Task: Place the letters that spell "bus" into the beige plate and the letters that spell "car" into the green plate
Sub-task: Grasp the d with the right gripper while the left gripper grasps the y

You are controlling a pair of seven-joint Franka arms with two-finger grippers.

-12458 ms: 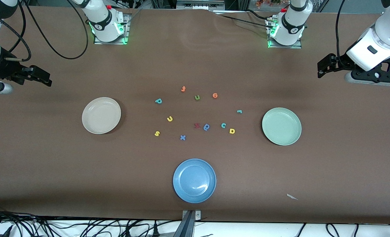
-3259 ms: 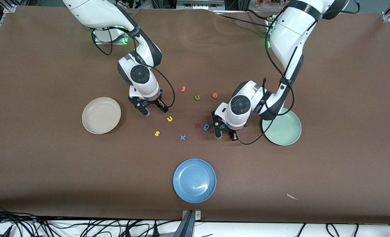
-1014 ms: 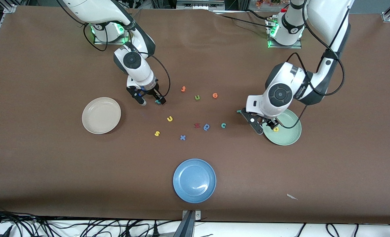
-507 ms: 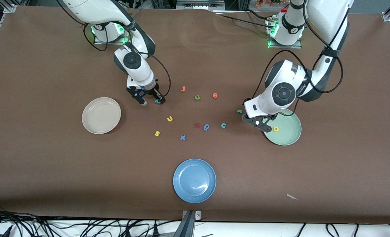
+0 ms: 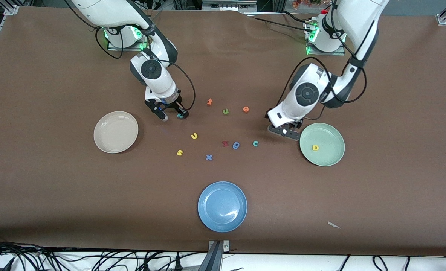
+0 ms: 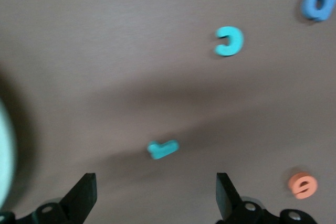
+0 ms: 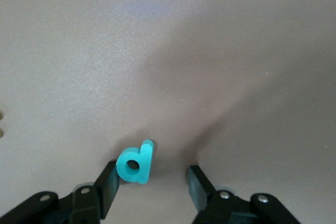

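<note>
Right gripper (image 7: 149,184) fingers apart – one touching teal d (image 7: 135,163), left gripper (image 6: 153,195) wide open over teal r (image 6: 162,149)

A robotics lab. Two white robot arms (image 5: 306,94) stand bolted to a brown-covered counter (image 5: 57,188). Loose cables (image 5: 27,258) trail along the counter's near edge.

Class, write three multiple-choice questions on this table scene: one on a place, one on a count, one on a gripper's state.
1. Where is the yellow a?
A. in the green plate
B. in the blue plate
C. on the bare table

2. How many plates are there?
A. two
B. three
C. four

3. The left gripper is:
A. shut on the teal r
B. open
C. holding a plate

Answers: 1 A, the letter lies inside the green rim; 2 B, beige plate, green and blue; 3 B, its fingers stand wide apart above the teal r.
</note>
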